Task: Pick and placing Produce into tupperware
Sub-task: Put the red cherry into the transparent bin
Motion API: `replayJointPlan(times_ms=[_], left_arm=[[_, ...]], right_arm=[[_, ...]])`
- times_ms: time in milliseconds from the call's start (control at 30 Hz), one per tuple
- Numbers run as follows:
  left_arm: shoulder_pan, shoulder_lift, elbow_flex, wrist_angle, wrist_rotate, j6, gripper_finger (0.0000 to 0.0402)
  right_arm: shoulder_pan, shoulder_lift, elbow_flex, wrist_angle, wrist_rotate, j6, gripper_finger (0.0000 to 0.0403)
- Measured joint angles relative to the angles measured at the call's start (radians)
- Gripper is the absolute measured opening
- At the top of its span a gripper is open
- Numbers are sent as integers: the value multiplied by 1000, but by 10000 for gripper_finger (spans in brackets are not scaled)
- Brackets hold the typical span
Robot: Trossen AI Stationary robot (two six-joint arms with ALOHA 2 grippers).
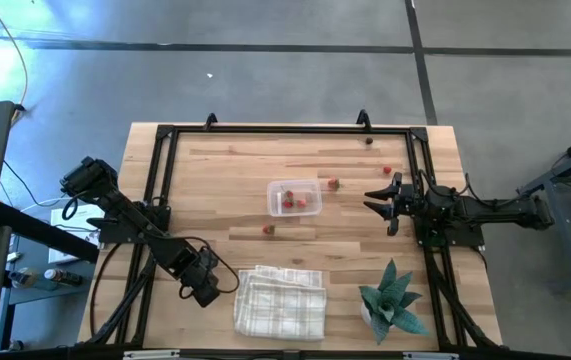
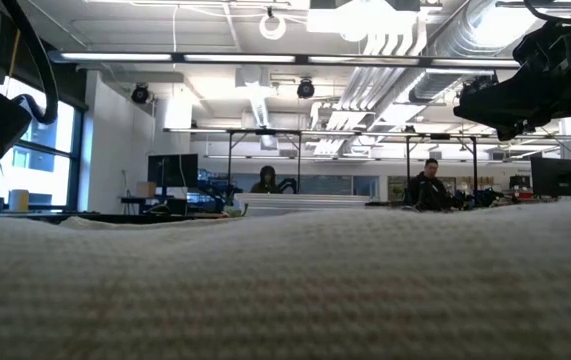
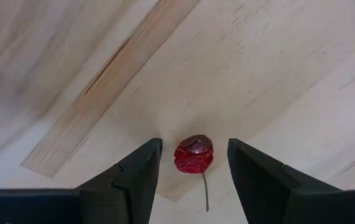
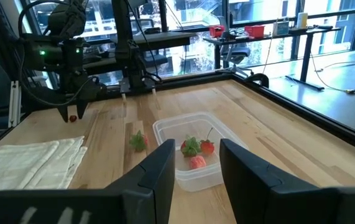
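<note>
Apparently unlabelled, the tupperware (image 1: 294,197) holds produce (image 4: 197,149); no writing legible.

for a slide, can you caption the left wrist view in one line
Left gripper open and poised over the wooden table, its fingers straddling a small dark red piece of produce with a thin stem.

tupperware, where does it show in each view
High view: the tupperware sits mid-table, left of the right tool.
Low view: not in it.
Left wrist view: not in it.
Right wrist view: centre, just beyond the tool's fingers.
Shared landmark: the checked cloth.
</note>
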Motion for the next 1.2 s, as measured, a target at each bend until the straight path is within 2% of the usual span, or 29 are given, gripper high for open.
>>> replayJointPlan(times_ms=[867, 1200], left_arm=[[0, 2, 0, -88, -9, -88, 183], [0, 2, -1, -110, -7, -102, 125]], right_arm=[[0, 0, 0, 0, 0, 0, 117], [0, 0, 0, 0, 0, 0, 117]])
